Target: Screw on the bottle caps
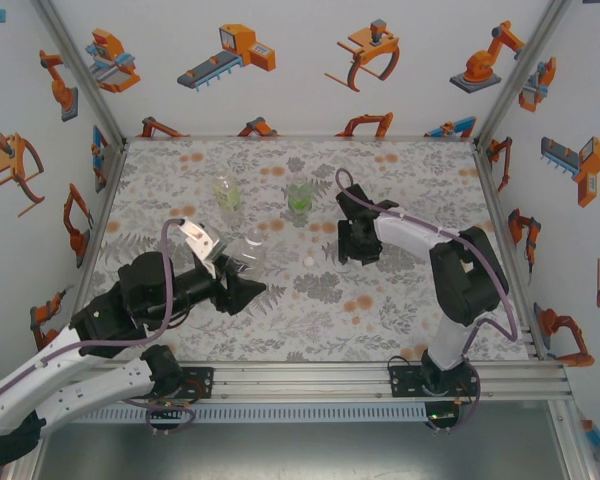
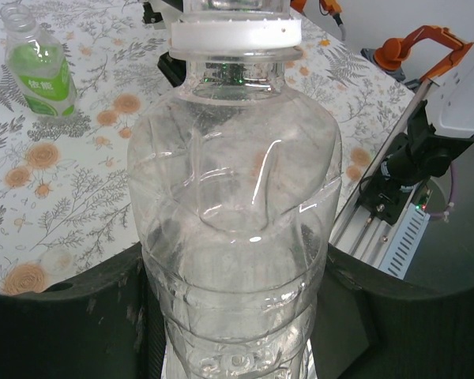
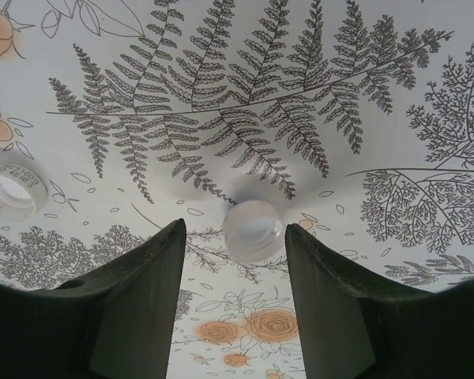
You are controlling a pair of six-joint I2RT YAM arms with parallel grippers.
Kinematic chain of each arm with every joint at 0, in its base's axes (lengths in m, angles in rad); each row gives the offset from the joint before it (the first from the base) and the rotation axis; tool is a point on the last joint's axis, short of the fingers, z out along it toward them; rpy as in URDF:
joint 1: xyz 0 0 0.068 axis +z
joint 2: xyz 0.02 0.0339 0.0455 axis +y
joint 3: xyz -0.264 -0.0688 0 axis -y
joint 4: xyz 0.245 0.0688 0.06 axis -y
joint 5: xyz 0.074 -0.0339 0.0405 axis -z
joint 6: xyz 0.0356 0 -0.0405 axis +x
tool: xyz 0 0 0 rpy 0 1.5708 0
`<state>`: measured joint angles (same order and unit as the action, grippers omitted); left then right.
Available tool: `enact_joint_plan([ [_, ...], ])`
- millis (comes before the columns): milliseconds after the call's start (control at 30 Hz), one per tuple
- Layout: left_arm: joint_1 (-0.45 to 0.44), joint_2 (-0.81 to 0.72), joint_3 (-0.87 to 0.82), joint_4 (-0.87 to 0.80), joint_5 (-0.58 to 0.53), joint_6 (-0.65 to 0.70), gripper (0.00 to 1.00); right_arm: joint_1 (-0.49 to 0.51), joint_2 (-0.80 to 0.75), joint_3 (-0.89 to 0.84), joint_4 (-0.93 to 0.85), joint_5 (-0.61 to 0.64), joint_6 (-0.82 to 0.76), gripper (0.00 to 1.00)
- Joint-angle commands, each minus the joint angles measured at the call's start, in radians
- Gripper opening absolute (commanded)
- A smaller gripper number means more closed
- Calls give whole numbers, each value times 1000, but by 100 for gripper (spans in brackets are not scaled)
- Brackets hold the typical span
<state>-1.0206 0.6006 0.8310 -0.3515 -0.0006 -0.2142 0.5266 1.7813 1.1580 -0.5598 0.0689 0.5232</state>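
1. Your left tool (image 2: 235, 328) is clamped firmly around the colourless bottle (image 2: 237, 197), at the left centre of the tabletop (image 1: 380, 320). The bottle's mouth is cut off from view.
2. Behind it, the yellowish bottle (image 1: 227, 192) and the green bottle (image 1: 299, 197) stand apart. The green one is uncapped.
3. A white cap (image 3: 253, 229) lies on the tabletop.
4. Your right tool (image 3: 235, 237) hovers over that cap, jaws partly open and holding nothing.
5. The step in hand looks like fetching the cap. Next, lower the right tool, close it squarely on the cap, then carry it to the held bottle's mouth.
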Motion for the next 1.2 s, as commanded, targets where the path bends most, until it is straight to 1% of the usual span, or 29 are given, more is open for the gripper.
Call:
enact_joint_plan([
  [0,4,0,-9,36,-1,-18,0,-5,23,-20,0,10,-9,51],
  [133,4,0,-9,40,-5,-18,0,-5,33,-33,13,3,-6,50],
  [400,4,10,-4,41,-3,-17,0,-8,46,-83,68,-36,26,38],
  [467,4,12,-3,43,-2,-18,0,-8,46,-87,68,-41,29,38],
  [633,5,24,3,49,1,-16,0,-8,7,-66,24,-10,16,46],
  [867,5,49,13,60,16,-12,0,-8,-55,-13,-19,2,2,47],
  [1167,5,50,15,63,20,-13,0,-8,-60,12,-19,0,1,46],
])
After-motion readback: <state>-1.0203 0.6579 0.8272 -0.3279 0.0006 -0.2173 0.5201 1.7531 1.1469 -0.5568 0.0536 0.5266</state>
